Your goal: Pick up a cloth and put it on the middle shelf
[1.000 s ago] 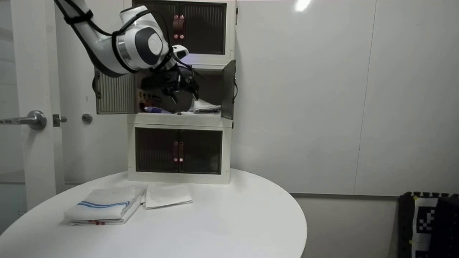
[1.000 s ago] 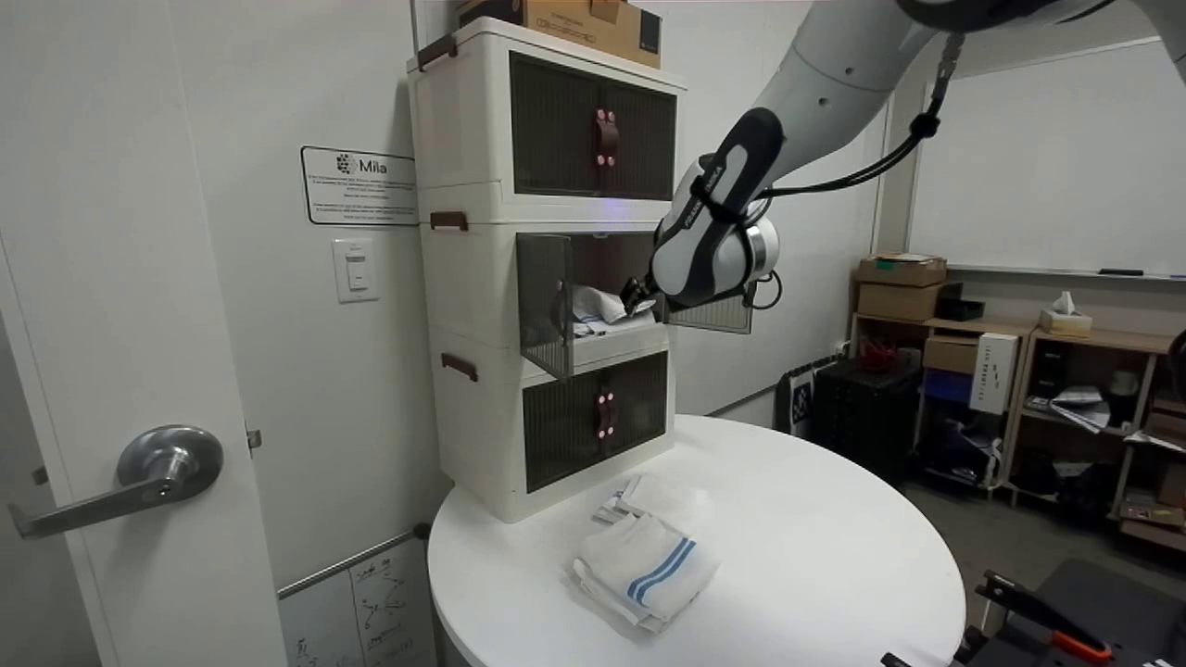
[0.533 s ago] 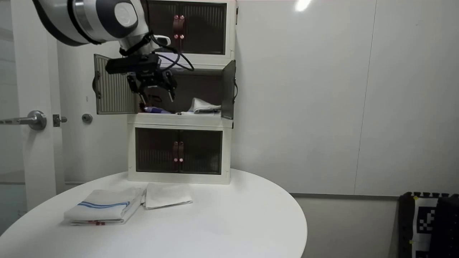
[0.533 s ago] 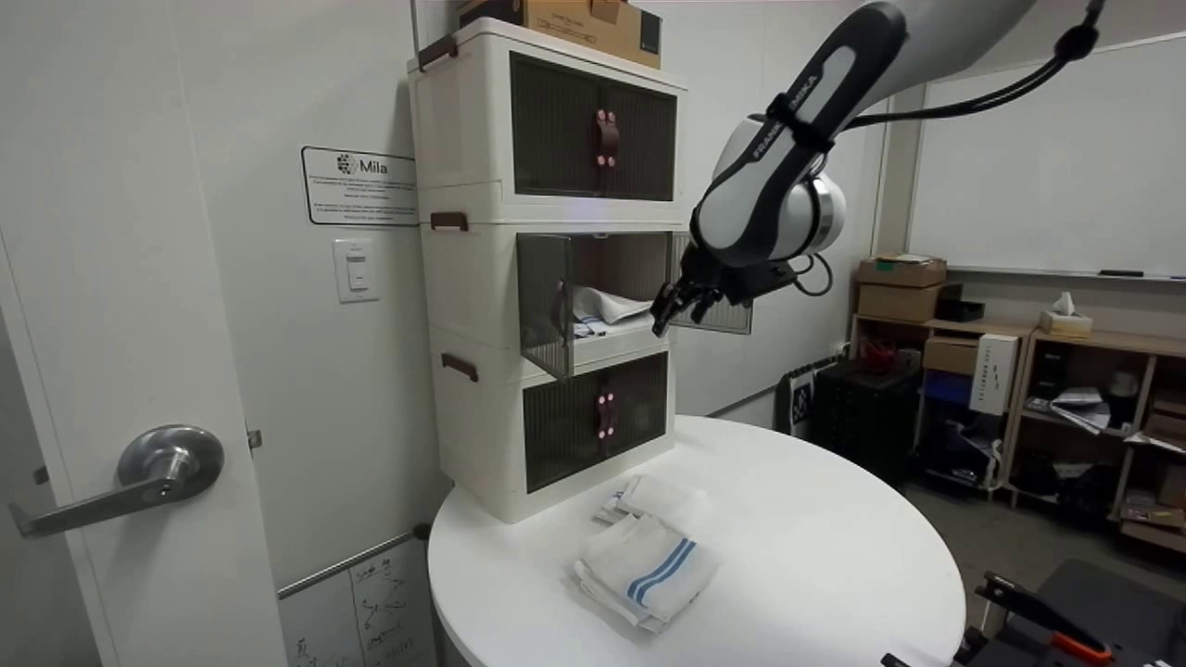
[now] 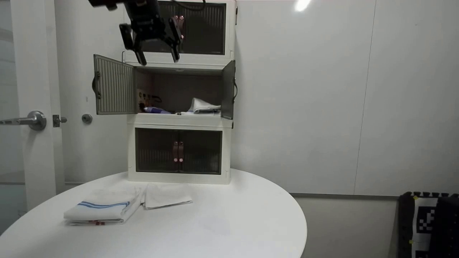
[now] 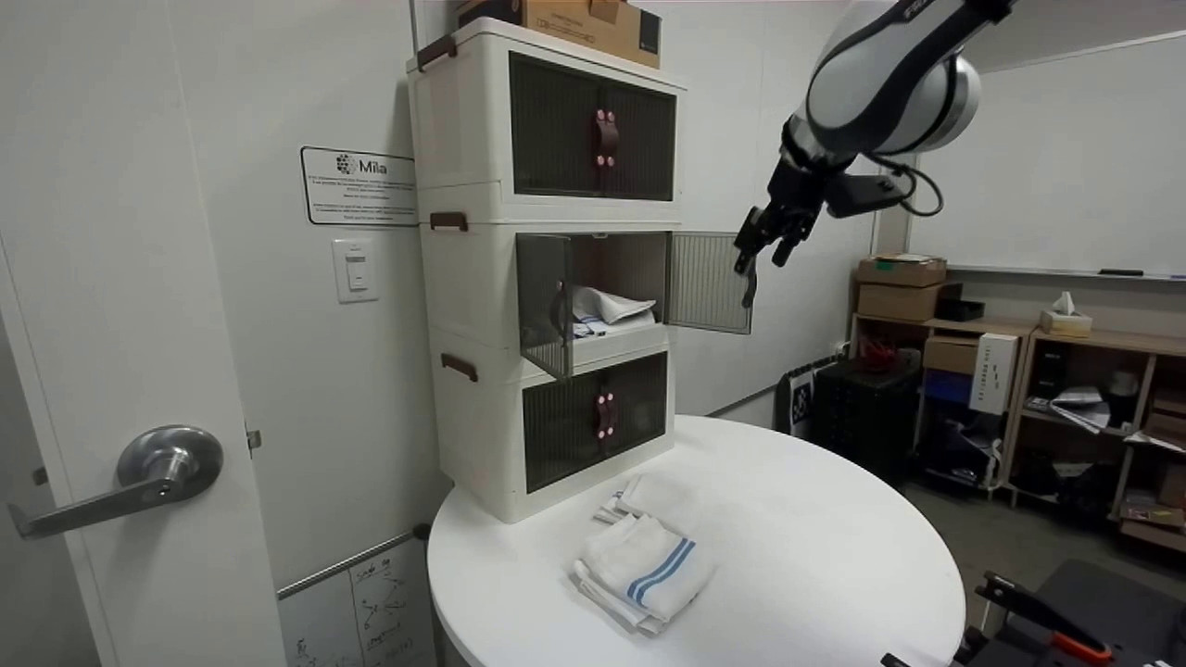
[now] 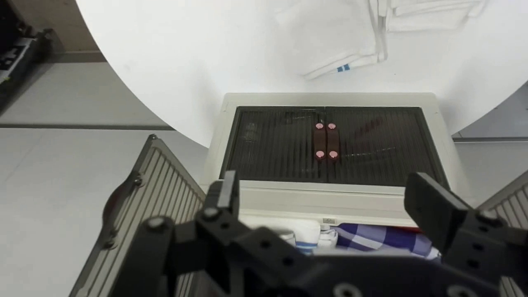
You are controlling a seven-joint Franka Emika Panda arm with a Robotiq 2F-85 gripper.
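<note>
White cloth lies on the middle shelf, one fold standing up, so the placing looks done. It seems loosely bunched and might creep over the front lip; shutting the ribbed door beside it could then trap a fold.

The gripper hangs high above the round tabletop, fingers spread wide, nothing between them. If another cloth is wanted, a blue-striped towel lies toward the tabletop's edge on the side of the room door; a plainer folded towel is just beside it, nearer the back edge by the stacked cabinet. Gripping one could drag its neighbour or catch too few layers. The open near door could be clipped on the way in, and purple checked fabric takes up shelf room.
</note>
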